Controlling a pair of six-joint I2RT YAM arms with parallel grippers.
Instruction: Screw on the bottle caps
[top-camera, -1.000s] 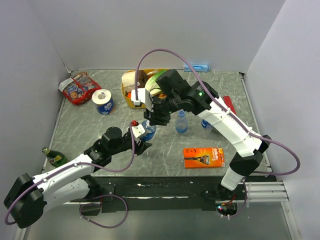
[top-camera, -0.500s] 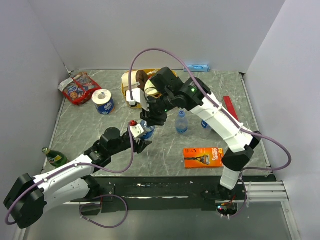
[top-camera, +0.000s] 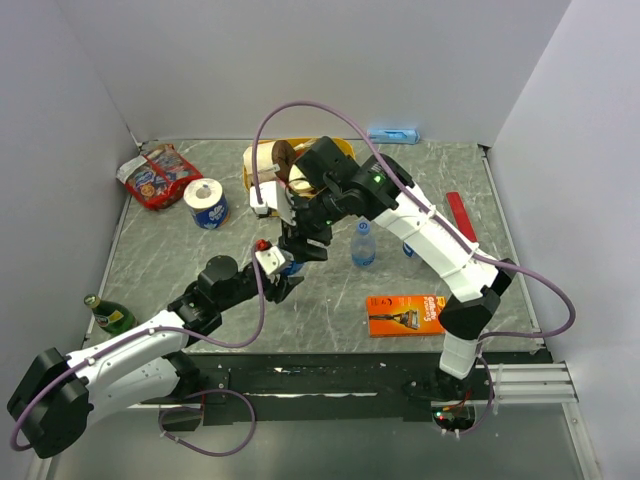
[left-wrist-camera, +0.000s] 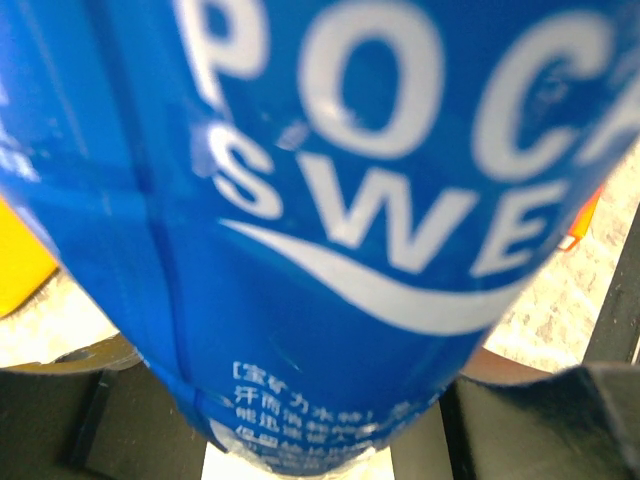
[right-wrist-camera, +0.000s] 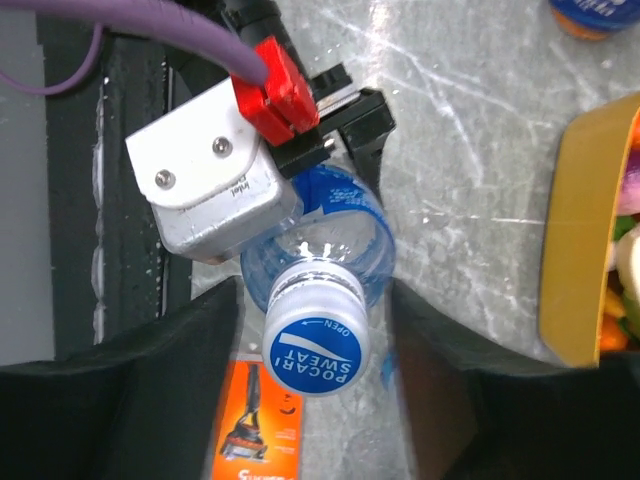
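Observation:
My left gripper (top-camera: 276, 268) is shut on a clear bottle (top-camera: 287, 264) and holds it upright; its blue label (left-wrist-camera: 330, 220) fills the left wrist view, with a dark finger (left-wrist-camera: 60, 425) low on each side. From above, the right wrist view shows the bottle cap (right-wrist-camera: 314, 352), blue-topped with a white rim, sitting on this bottle's neck. My right gripper (right-wrist-camera: 315, 375) hangs over it, open, with both fingers (right-wrist-camera: 150, 390) apart from the cap. Another bottle (top-camera: 364, 243) stands to the right, and one more (top-camera: 410, 248) is half hidden behind my right arm.
An orange razor pack (top-camera: 405, 313) lies near the front right. A green glass bottle (top-camera: 108, 316) sits at the left edge. A toilet roll (top-camera: 207, 203), a snack bag (top-camera: 155, 175) and a yellow basket (top-camera: 262, 170) stand at the back.
My right gripper has opened and let go of the cap, and its wrist has shifted a little to the left. The left gripper has kept its hold on the bottle.

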